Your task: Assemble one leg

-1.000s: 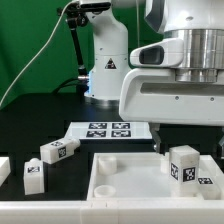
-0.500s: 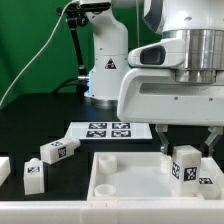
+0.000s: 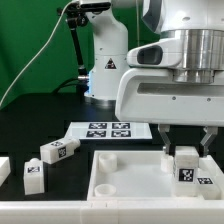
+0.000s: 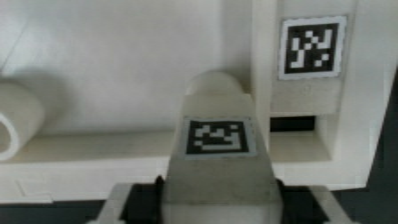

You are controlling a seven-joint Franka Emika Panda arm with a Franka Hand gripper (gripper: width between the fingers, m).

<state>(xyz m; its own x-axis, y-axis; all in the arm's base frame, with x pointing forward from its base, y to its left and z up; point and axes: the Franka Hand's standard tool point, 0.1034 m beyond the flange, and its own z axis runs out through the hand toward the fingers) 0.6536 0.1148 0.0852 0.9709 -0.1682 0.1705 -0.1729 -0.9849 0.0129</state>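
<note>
My gripper (image 3: 187, 148) is shut on a leg (image 3: 186, 166), a small white block with a square tag on its face. It holds the leg upright over the right part of the large white square piece (image 3: 128, 176). In the wrist view the leg (image 4: 217, 130) sits between the dark fingers (image 4: 167, 196), with my gripper (image 4: 217, 205) closed on its sides. A round socket (image 4: 15, 115) of the square piece shows beside it. Whether the leg touches the piece, I cannot tell.
Three more legs lie at the exterior view's left: one (image 3: 58, 150), one (image 3: 32, 176) and one at the edge (image 3: 3, 168). The marker board (image 3: 108, 129) lies behind the square piece. Another tagged white part (image 3: 206, 182) sits right of the held leg. The robot base (image 3: 105, 75) stands at the back.
The held leg has turned, so one tagged face now fronts the exterior camera, and my gripper has closed on it. The other parts have not moved.
</note>
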